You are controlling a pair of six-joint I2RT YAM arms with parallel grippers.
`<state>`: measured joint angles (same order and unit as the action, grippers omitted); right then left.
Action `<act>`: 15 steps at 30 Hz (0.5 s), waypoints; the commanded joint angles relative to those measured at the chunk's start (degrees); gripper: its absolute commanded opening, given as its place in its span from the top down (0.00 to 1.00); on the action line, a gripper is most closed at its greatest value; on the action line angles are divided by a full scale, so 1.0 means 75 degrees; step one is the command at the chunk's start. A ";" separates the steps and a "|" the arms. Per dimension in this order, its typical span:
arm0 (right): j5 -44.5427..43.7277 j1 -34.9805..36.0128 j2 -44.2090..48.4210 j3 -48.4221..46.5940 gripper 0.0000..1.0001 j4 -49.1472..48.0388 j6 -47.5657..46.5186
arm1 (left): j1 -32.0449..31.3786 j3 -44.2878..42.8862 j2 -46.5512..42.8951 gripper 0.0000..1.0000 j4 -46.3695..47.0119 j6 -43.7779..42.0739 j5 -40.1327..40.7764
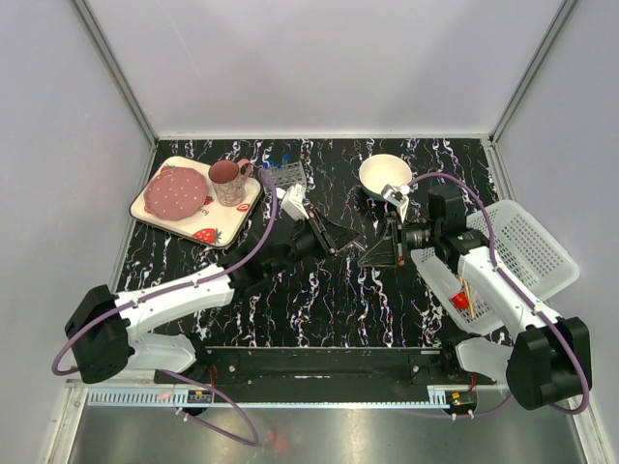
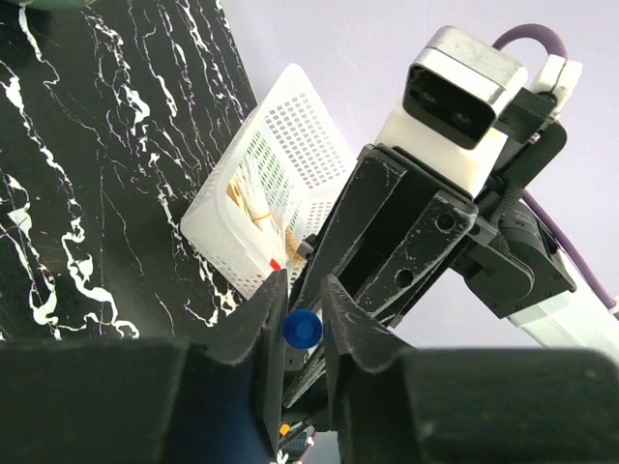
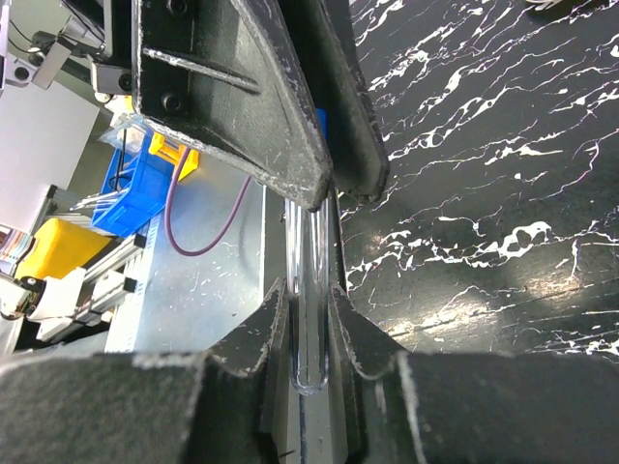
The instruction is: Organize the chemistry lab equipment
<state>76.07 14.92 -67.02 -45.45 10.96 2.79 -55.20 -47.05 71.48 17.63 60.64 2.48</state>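
Left hand: closed on the blue cap of a thin clear tube, one finger on each side of the cap.
Right hand: closed on the same tube's rounded clear end, its fingers pressing from both sides.
Clear tube: spans from one hand to the other, held by both over the black marbled worktop; the hands meet tip to tip.
White basket: behind the right hand, alongside its arm; it holds tan wooden sticks and a small red-tipped piece.
Rack: behind the left hand, just beside its wrist, with blue-capped tubes standing in it.
Cream bowl: beyond the right hand, apart from it.
Pink mug: well off to the left hand's left, on a strawberry-patterned tray beside a dotted plate.
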 commanded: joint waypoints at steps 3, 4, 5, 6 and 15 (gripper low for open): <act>0.0018 -0.0137 0.0147 0.0013 0.72 -0.0395 0.0004 | -0.0011 -0.0231 -0.0179 0.89 0.0123 -0.0210 0.0009; -0.0041 -0.0184 0.0171 0.0002 0.67 -0.0383 0.0015 | 0.0000 -0.0208 -0.0249 0.90 -0.0121 -0.0315 0.0044; -0.0111 -0.0324 0.0229 0.0002 0.55 -0.0372 -0.0008 | 0.0024 -0.0208 -0.0319 0.91 -0.0275 -0.0374 0.0091; -0.0147 -0.0418 0.0264 -0.0022 0.50 -0.0279 -0.0055 | 0.0059 -0.0184 -0.0367 0.92 -0.0450 -0.0433 0.0161; -0.1072 -0.1169 0.0733 -0.0291 0.20 0.1453 -0.2080 | 0.2342 -0.0183 -0.0860 0.93 -0.2325 -0.1917 -0.0213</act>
<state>72.55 7.22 -63.94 -45.32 14.35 -3.09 -44.49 -46.35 66.43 6.07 55.13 1.63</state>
